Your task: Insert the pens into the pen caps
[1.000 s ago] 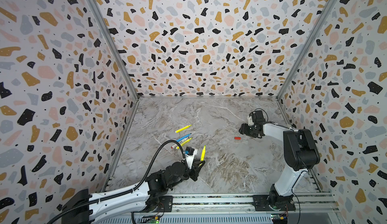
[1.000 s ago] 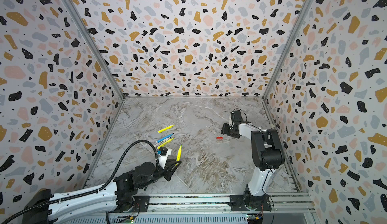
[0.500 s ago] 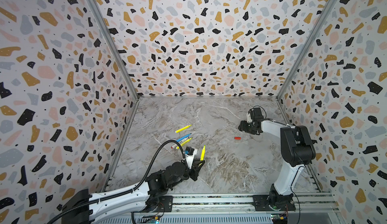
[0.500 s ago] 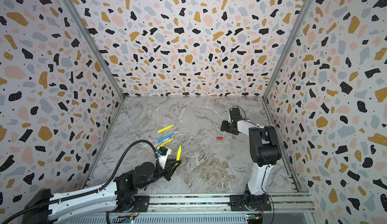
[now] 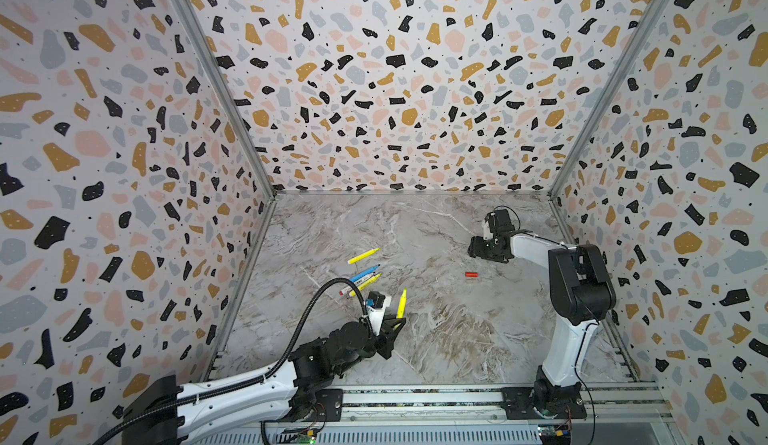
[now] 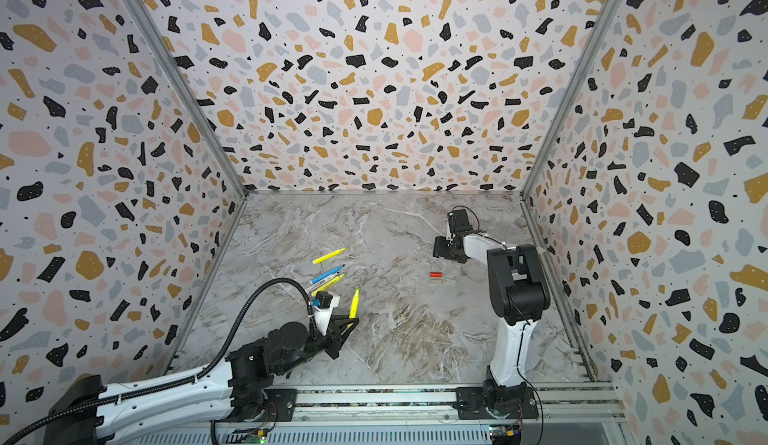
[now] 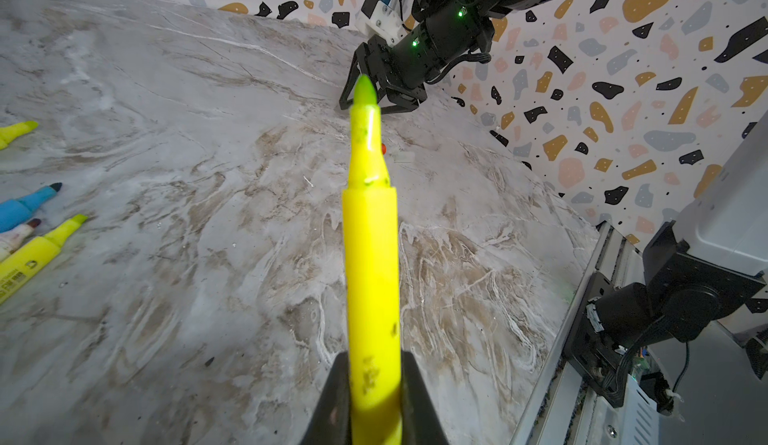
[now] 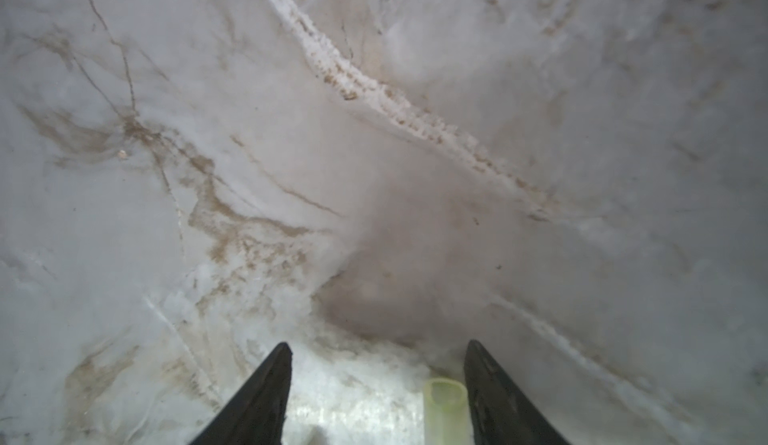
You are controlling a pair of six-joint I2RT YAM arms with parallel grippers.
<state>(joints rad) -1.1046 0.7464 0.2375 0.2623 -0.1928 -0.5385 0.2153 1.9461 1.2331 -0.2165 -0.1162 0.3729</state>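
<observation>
Marble tabletop [image 5: 436, 339] carries a red cap [image 5: 471, 274]; nearer and left of it, the left gripper [image 7: 374, 384] clenches a yellow highlighter [image 7: 371, 256] by the rear. Beyond that cap the right gripper [image 8: 378, 345] stands released, a pale cap [image 8: 444, 401] between the jaws. Caps are probably light, stiff, slippery: grasp mid-body.

Left tool [image 5: 398, 321] clamped on yellow pen [image 5: 402, 303], arm held raised; right tool [image 5: 476, 249] jaws apart, arm extended forward.

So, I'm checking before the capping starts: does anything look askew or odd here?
Mostly tidy. The pale yellowish translucent tube cap sits off-centre in the open right gripper, close beside one finger rather than midway. The bright yellow marker pen clamped in the left gripper carries dark smudges on its barrel.
</observation>
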